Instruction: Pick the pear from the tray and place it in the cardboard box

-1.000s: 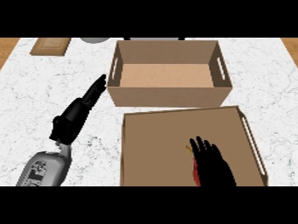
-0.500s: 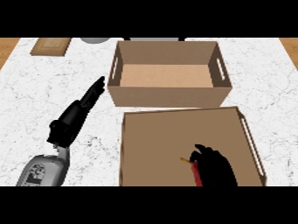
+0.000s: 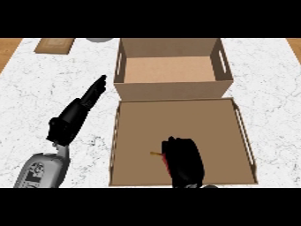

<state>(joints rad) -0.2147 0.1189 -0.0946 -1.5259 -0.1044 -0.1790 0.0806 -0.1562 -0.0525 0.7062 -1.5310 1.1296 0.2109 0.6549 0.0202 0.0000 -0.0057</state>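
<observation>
right robot hand [image 3: 184, 160]: curled round pear [image 3: 167, 161], inside tray [image 3: 243, 132]
pear: under that hand, red skin and stem peeking out at its left
cardboard box [image 3: 172, 90]: open-topped, just ahead of right robot hand, past tray's far edge
left robot hand [image 3: 74, 117]: fingers straight, over bench [image 3: 35, 88], left of tray

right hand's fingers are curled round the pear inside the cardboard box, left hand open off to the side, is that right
Not quite. The head view shows the right hand with fingers curled round the pear inside the tray, not the cardboard box, which stands just behind the tray. The left hand is open off to the side, as you say.
</observation>
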